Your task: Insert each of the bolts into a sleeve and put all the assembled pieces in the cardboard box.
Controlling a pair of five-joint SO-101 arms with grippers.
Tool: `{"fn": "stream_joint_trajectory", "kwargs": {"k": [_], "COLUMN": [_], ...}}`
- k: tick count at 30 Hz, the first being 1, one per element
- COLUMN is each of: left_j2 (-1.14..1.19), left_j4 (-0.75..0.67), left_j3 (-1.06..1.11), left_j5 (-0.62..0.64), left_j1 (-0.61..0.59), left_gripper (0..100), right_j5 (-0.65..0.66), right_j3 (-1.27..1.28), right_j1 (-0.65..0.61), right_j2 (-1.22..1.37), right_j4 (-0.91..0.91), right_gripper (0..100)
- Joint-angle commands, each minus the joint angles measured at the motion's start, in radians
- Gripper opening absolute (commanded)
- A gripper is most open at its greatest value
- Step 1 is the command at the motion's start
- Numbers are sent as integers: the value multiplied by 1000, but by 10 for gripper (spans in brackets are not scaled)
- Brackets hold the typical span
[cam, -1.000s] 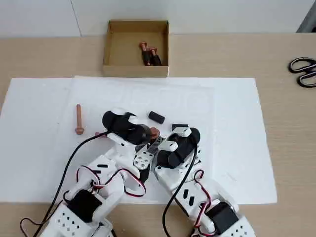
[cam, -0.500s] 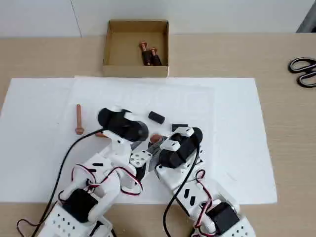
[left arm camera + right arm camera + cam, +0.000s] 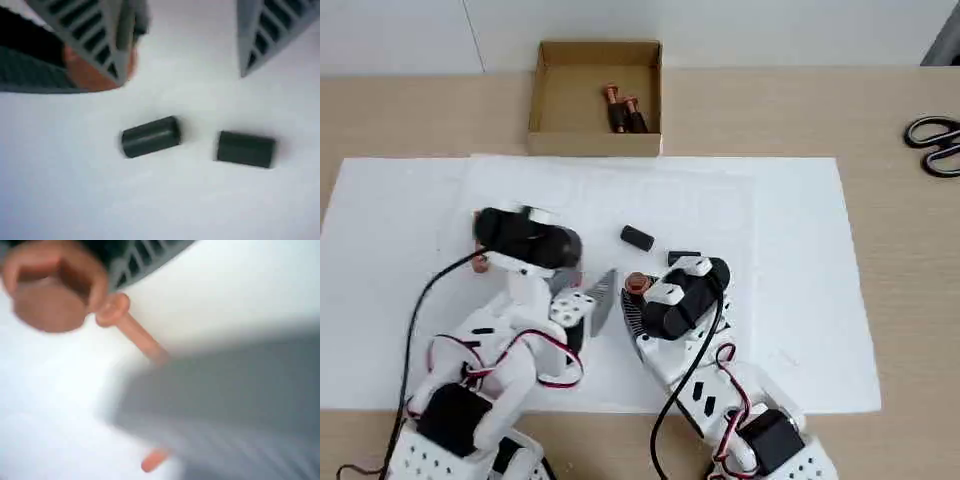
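Copper bolt [image 3: 638, 283], mostly hidden, is clamped in the right jaws; left jaws gape near two sleeves [image 3: 150, 136].

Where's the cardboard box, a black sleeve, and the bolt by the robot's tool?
cardboard box [image 3: 595, 145], high view, on its front wall.
black sleeve [image 3: 150, 136], left wrist view, on the middle of its side.
bolt [image 3: 638, 283], high view, on its round head.

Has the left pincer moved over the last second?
Yes. In the high view the left pincer has swung left, away from the loose black sleeve, which lies where it did.
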Motion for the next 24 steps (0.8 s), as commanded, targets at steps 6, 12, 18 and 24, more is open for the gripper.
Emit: {"fn": "stream_joint_trajectory", "kwargs": {"k": [6,12,18,24], "left_j2": [-6,-5,-5,-5], "left_j4": [181,178,216,216], "left_j3": [-143,-139,-128,-130], "left_j5": [-146,-342,-342,-342], "left_j1": [-364,-600,-624,-624], "left_gripper": [142,140,138,138], "right_j5": [-3,-2,121,143], "right_j3": [-9,-69,-308,-683], "right_j1": [33,220,285,323], "right_j2": [-4,-4,137,696], "right_j4": [-16,13,28,-97], "right_gripper": [4,4,4,4]}}
